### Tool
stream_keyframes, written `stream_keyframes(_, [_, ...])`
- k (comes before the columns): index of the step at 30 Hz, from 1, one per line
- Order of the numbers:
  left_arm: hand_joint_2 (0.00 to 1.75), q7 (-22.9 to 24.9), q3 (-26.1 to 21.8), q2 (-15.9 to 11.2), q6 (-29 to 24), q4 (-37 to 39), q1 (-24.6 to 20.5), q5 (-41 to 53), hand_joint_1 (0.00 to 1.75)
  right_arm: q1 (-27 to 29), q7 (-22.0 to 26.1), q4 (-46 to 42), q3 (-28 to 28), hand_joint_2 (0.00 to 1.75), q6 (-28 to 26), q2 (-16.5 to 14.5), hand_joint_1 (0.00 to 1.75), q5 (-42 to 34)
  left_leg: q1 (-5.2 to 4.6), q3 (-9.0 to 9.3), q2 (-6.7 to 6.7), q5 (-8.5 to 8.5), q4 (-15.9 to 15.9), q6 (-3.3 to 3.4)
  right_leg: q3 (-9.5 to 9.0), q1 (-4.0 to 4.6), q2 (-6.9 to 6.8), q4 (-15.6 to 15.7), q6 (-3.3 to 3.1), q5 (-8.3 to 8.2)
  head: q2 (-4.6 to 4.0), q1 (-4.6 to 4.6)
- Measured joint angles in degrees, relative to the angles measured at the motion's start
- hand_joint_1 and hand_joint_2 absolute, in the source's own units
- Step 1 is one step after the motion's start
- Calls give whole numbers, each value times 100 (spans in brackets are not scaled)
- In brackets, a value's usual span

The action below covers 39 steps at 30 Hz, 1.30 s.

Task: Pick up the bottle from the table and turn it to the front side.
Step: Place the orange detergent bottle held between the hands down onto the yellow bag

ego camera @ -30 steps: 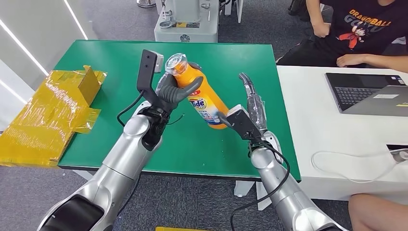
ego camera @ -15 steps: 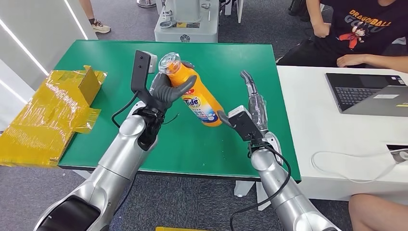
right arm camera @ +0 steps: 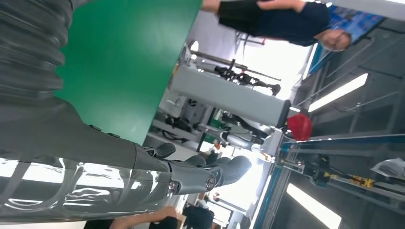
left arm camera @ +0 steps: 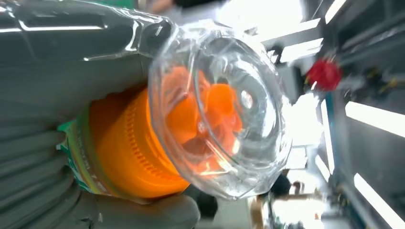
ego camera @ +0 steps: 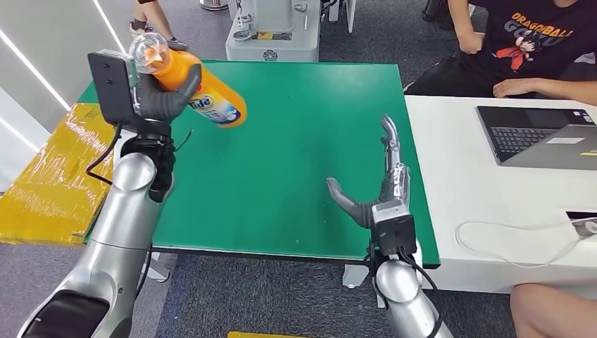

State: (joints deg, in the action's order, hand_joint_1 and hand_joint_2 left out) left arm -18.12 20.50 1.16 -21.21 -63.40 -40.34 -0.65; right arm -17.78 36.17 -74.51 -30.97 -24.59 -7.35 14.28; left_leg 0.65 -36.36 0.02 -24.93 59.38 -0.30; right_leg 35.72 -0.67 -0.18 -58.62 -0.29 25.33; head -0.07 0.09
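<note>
The orange bottle (ego camera: 200, 91) lies tilted in the air above the green tabletop's (ego camera: 296, 155) left edge, clear cap (left arm camera: 224, 114) outward, grasped by the left robot hand (ego camera: 158, 98). The right robot hand (ego camera: 376, 183) hangs released, fingers spread, holding nothing.

Green table (ego camera: 296, 148) at centre, yellow taped cardboard box (ego camera: 53, 176) at left edge, white desk (ego camera: 486, 190) at right bearing open laptop (ego camera: 538, 137), seated person (ego camera: 524, 42) upper right, white cable (ego camera: 507, 243) lower right.
</note>
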Motion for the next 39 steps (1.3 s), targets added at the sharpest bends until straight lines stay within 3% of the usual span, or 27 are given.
stream_keyframes(8, [175,203,-224,-491,-102,-29,-285,1400,175,751,-68,-993,-213,175,25,5,0,-258,-1,0,2,0,2,0,-1,-1,2,1,0,-1,0,1])
stream_keyframes(12, [175,405,-192,-723,-185,258,-515,2423,175,980,-59,-1286,-227,175,23,6,0,-298,-1,1,4,0,3,0,-1,-2,6,1,0,-2,0,2])
stream_keyframes(17, [175,687,-90,-922,-50,663,-768,2995,175,1126,-43,-1540,-227,175,96,8,0,-364,0,1,3,0,3,0,-1,-1,5,1,0,-2,0,1])
stream_keyframes(26, [175,1432,668,-1058,13,1831,-1378,5018,175,1328,12,-1781,-219,175,120,8,0,-391,-1,1,3,0,3,0,-1,-2,7,1,0,-2,0,0])
stream_keyframes(34, [175,1702,1190,-1082,30,2580,-1600,6056,175,1489,3,-2000,-204,175,65,8,0,-361,-1,1,4,0,2,0,-1,-2,8,1,0,-2,0,1])
stream_keyframes(39, [175,1616,1373,-1165,88,2862,-1615,6379,175,1533,0,-2067,-203,175,25,8,0,-400,0,1,5,0,1,0,0,-1,9,0,0,-2,0,1])
